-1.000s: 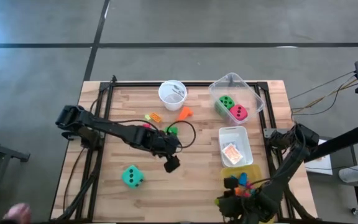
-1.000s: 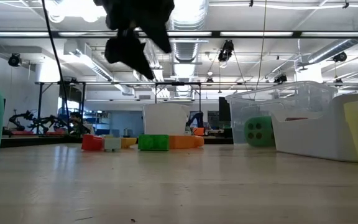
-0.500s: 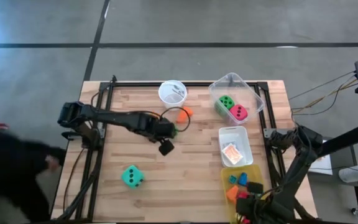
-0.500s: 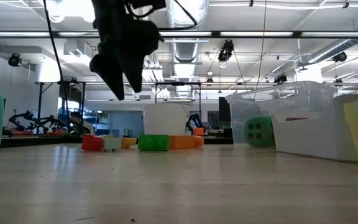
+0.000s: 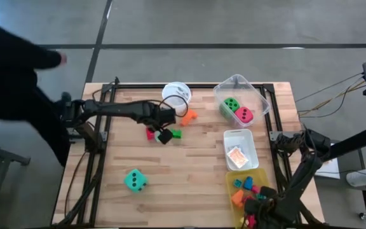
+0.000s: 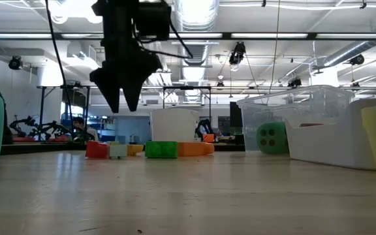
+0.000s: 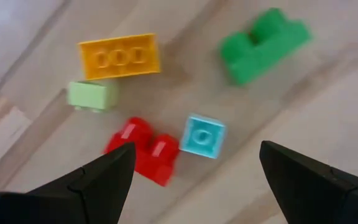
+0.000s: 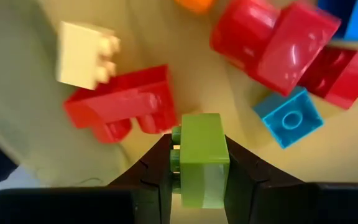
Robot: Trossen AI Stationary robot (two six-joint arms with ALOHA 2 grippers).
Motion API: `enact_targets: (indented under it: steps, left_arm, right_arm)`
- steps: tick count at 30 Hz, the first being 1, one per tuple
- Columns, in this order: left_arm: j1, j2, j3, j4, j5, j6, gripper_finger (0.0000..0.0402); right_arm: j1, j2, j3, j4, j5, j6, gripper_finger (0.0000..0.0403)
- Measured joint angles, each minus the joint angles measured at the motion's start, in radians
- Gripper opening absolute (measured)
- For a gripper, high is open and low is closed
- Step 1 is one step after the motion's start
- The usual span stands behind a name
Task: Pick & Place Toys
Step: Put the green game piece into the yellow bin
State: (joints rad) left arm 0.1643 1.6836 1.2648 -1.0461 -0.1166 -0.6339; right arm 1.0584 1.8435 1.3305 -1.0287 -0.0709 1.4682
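My left gripper [image 5: 164, 135] hangs open above a cluster of small blocks near the table's far middle. Below it lie a red block [image 7: 145, 155], a cyan block [image 7: 204, 135], a pale green one [image 7: 91, 96], an orange one [image 7: 119, 56] and a green one [image 7: 263, 45], all flat on the wood. My right gripper [image 5: 254, 207] is over the yellow bin [image 5: 230, 179] at the near right, shut on a light green block [image 8: 199, 158]. A teal die [image 5: 135, 180] sits on the table at the near left. A green die [image 5: 230, 105] and a pink die [image 5: 244, 115] lie in the clear bin [image 5: 259, 95]. My right gripper pinches the light green block by its two opposite sides [image 8: 185, 163] between its two fingers [image 8: 157, 171]. The fingers come from above and point down. The block hangs over the red, cream and blue blocks on the yellow bin's floor.
A white cup [image 5: 176, 94] stands at the far middle, close to the block cluster. A white bin [image 5: 240, 141] with a card pack [image 5: 236, 156] sits between the clear and yellow bins. A person in dark clothes [image 5: 11, 83] stands at the table's left side.
My left gripper has gone toward the table's far edge and a little left, from beside the teal die to over the block cluster, staying open. My right gripper has shifted toward the right edge and lower over the yellow bin. A person has come up at the left.
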Motion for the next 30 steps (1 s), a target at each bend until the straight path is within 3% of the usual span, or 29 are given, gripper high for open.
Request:
enact_targets:
  steps: [13,19,30]
  left_arm:
    - [0.199,0.0,-0.185,0.047,0.047,-0.011,0.0347]
    - [0.217,0.0,-0.256,0.145,0.109,-0.075,0.0347]
    - [0.215,0.0,-0.273,0.153,0.118,-0.175,0.0347]
  right_arm:
    - [0.0,0.0,-0.044,0.027,-0.044,0.025,0.0086]
    - [-0.005,0.0,-0.058,0.049,-0.044,0.026,0.0086]
    - [-0.014,0.0,-0.102,0.05,-0.102,0.045,0.0086]
